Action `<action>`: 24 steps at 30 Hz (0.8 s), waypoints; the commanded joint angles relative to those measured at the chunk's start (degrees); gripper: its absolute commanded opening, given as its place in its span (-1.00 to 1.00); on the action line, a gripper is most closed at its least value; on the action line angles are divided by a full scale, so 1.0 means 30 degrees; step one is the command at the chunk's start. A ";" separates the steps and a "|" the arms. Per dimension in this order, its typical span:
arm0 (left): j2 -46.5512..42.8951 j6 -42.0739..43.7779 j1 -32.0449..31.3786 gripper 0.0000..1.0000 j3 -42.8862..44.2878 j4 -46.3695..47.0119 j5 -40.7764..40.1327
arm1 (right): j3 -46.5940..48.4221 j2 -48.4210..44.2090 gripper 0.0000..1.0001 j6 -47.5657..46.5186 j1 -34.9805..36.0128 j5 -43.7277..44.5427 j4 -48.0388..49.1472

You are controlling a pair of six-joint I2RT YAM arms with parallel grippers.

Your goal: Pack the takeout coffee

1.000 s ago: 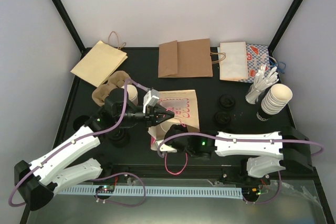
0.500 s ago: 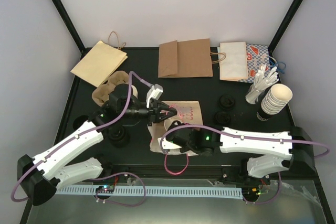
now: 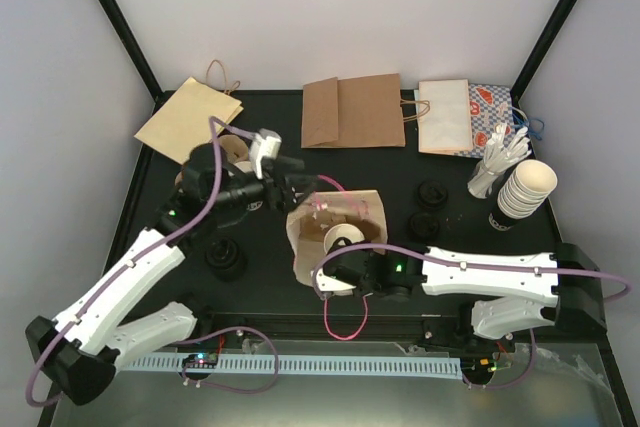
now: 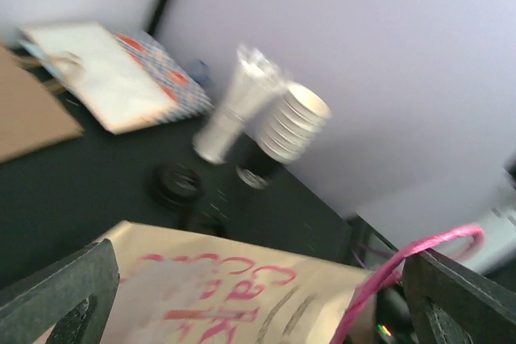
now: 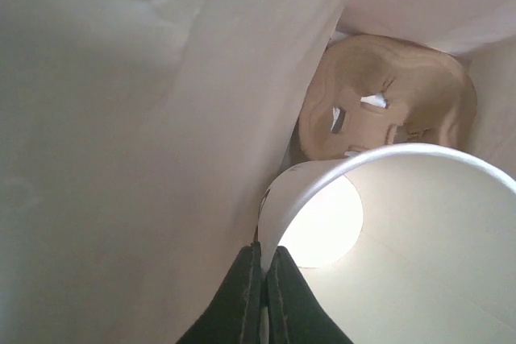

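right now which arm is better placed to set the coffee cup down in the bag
Right. The right gripper is shut on the rim of the white paper cup inside the paper bag, so it probably only has to lower and release. The left gripper is open, empty, by the pink handle.

Wide-spread left gripper (image 4: 258,267), dark fingers (image 4: 68,300) at both lower corners. Between them, tan bag (image 4: 226,296) with pink lettering, pink handle (image 4: 419,251) at right. Beyond, on dark table (image 4: 97,191): black lids (image 4: 176,185), cream cup stack (image 4: 286,126), white bundle (image 4: 234,106), white bag (image 4: 105,78) over blue-patterned bag (image 4: 173,90).
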 commanded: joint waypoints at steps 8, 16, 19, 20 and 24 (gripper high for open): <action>0.4571 0.1218 0.5128 0.97 0.3726 -0.2847 0.0445 | -0.0763 -0.1101 -0.98 -0.0723 0.0024 0.0237 0.0789; 0.3861 0.0605 0.4569 0.94 0.1688 0.3544 0.8434 | -0.1017 -0.1098 -0.98 -0.0822 -0.0211 0.0634 0.1478; 0.3025 0.1521 0.4483 0.94 0.1620 0.1993 0.8170 | -0.0705 -0.1111 -0.98 -0.0606 -0.0578 0.0516 0.1558; 0.2792 0.1745 0.4483 0.94 0.1604 0.1573 0.8147 | -0.0485 -0.1168 -0.98 -0.0529 -0.0685 0.0424 0.1567; 0.1751 0.1943 0.4483 0.98 0.1611 0.0804 0.7864 | 0.0365 -0.1344 -0.98 -0.0383 -0.1244 0.0308 0.1551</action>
